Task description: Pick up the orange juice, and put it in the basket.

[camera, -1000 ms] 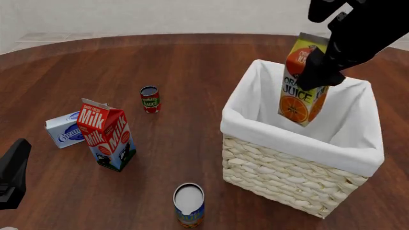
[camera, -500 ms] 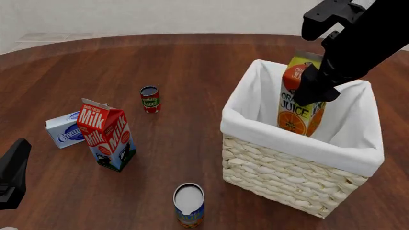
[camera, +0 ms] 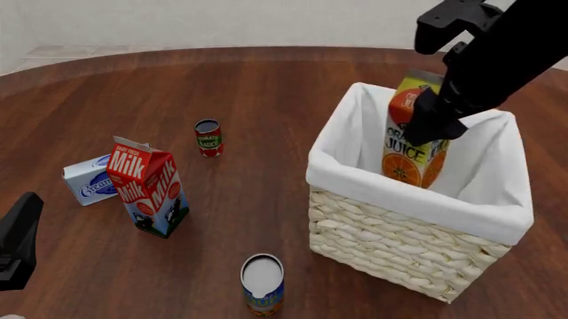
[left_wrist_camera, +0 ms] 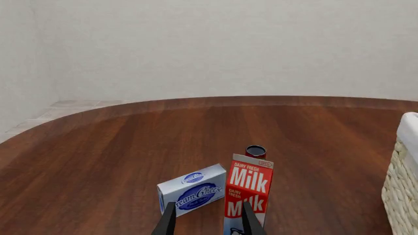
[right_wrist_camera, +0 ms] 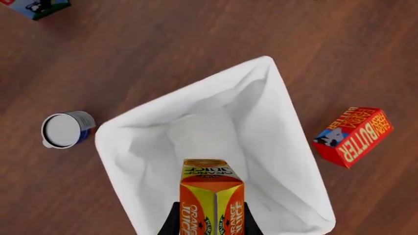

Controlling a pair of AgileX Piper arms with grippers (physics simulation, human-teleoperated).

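Note:
The orange juice is a yellow and orange carton held upright inside the basket, its lower part below the white cloth rim. My right gripper is shut on the carton's upper part from above. In the right wrist view the orange juice sits between the fingers over the basket's white lining. My left gripper is open and empty, low at the near left, pointing at the Milk carton. In the front view it shows only as a dark shape.
A red Milk carton and a cream cheese box stand at the left. A small red can is behind them. A white-topped can stands near the basket's front left. A red butter box lies beside the basket.
My right gripper has lowered the orange juice deeper into the basket and shifted it slightly left. The left arm has not moved.

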